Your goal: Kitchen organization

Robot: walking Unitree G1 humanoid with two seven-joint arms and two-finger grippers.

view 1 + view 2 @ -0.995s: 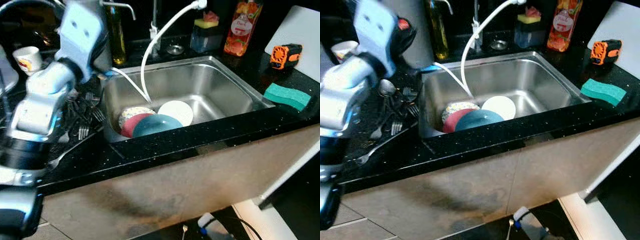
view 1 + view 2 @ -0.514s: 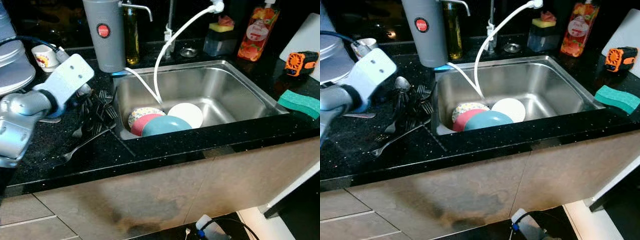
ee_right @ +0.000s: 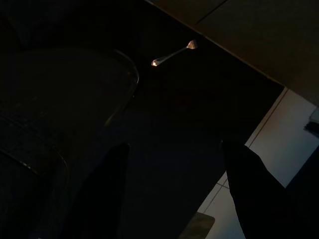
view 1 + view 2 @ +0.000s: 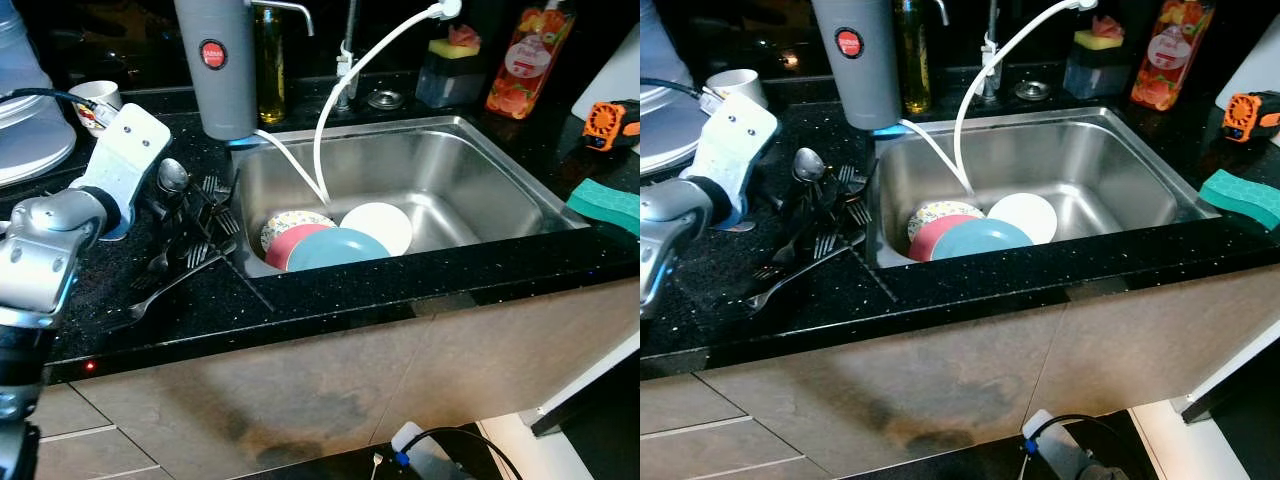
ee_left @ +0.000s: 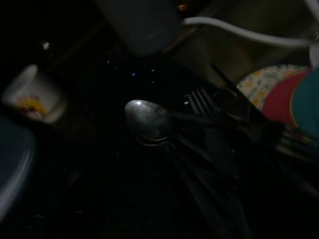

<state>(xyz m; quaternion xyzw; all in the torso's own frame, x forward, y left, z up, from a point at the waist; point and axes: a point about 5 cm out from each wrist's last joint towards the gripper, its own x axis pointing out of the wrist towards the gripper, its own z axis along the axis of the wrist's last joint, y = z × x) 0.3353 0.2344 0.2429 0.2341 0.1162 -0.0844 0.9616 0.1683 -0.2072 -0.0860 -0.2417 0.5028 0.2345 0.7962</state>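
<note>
**Operator:** Left gripper is down over the cutlery pile now, on the worktop just beside the sink's left rim. A second ago that arm was raised high over this corner and the head camera was swinging; the view has since steadied and the wrist has dropped low, with its white housing angled toward the forks.

**Observer:** Are the fingers open? Holding anything?

**Operator:** I cannot tell. The wrist hides them from the head camera, and the left wrist view is too dark to make out the fingers. What I do get there is a spoon lying bowl up, with fork tines just past it and the paper cup off to one side.

**Observer:** And the right gripper?

**Operator:** Right gripper hangs idle, fingers spread apart, nothing between them, dark floor below.

**Observer:** So what does the drop mean for the job?

**Operator:** I read it as lining up a pick from the cutlery, probably that spoon, at the far edge of the pile. The plates are stacked in the sink at its near left corner, untouched. The green sponge sits near the right edge of the worktop. The tangle is the risk: forks overlap, so one could drag along.
</note>
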